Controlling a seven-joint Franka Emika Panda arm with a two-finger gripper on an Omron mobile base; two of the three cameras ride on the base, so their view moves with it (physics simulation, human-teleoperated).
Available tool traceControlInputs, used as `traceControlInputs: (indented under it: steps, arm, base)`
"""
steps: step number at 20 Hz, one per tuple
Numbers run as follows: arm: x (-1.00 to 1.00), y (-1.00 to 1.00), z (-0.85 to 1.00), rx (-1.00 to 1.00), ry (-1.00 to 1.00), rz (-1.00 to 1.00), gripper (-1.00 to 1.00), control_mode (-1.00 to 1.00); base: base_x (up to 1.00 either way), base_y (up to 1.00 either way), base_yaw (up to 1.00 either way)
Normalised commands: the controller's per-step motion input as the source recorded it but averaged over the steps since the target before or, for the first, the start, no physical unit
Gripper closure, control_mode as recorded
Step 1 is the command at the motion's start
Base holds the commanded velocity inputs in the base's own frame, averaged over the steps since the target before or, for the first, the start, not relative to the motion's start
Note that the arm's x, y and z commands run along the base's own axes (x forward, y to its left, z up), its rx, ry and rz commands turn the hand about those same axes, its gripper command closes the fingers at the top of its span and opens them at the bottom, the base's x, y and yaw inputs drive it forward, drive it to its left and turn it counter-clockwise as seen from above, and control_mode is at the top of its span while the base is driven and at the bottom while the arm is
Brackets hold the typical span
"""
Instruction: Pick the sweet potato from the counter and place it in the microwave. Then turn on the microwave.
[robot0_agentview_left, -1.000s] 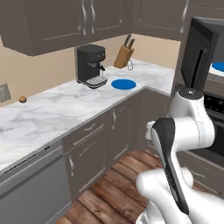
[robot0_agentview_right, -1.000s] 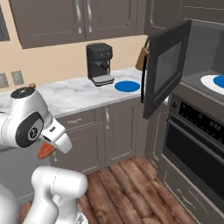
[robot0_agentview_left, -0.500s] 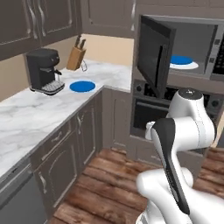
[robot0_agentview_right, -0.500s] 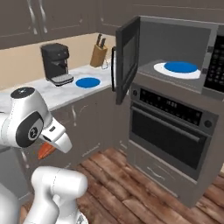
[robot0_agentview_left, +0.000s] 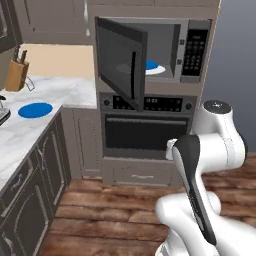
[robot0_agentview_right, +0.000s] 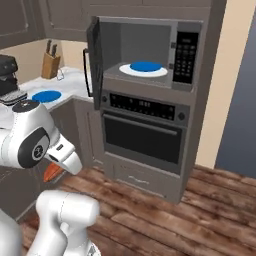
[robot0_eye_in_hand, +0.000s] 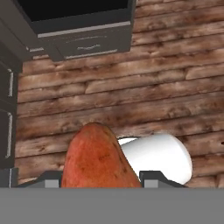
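Hand view: sweet potato (robot0_eye_in_hand: 97, 158) sits clamped btwn the fingers (robot0_eye_in_hand: 98, 180), pointing down over the wood floor (robot0_eye_in_hand: 144, 92). Right base view shows an orange tip of it (robot0_agentview_right: 51, 172) under the arm's wrist, low, near the cabinets & well apart from the microwave (robot0_agentview_right: 150, 52). Microwave door (robot0_agentview_right: 93, 55) swung open, blue plate (robot0_agentview_right: 145, 66) on white turntable inside; oven (robot0_agentview_right: 145, 135) below. Second blue plate (robot0_agentview_left: 35, 109) on marble surface (robot0_agentview_left: 55, 92), knife block (robot0_agentview_left: 17, 72) behind it.
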Motion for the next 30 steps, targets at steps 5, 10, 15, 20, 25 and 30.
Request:
traceControlInputs:
  steps: [5,10,15,20,25,30]
  arm:
    - [0.00,0.00,0.00,0.00,0.00,0.00,1.00,1.00]
    - [0.00,0.00,0.00,0.00,0.00,0.00,1.00,1.00]
    - [0.00,0.00,0.00,0.00,0.00,0.00,1.00,1.00]
    - [0.00,0.00,0.00,0.00,0.00,0.00,1.00,1.00]
    - [0.00,0.00,0.00,0.00,0.00,0.00,1.00,1.00]
    - [0.00,0.00,0.00,0.00,0.00,0.00,1.00,1.00]
  base:
    - [-0.35,0.00,-0.51]
    - [-0.17,-0.01,-0.17]
    - [0.19,0.00,0.05]
    - [0.44,-0.02,0.17]
    - [0.40,-0.19,0.19]
    - [0.13,-0.38,0.17]
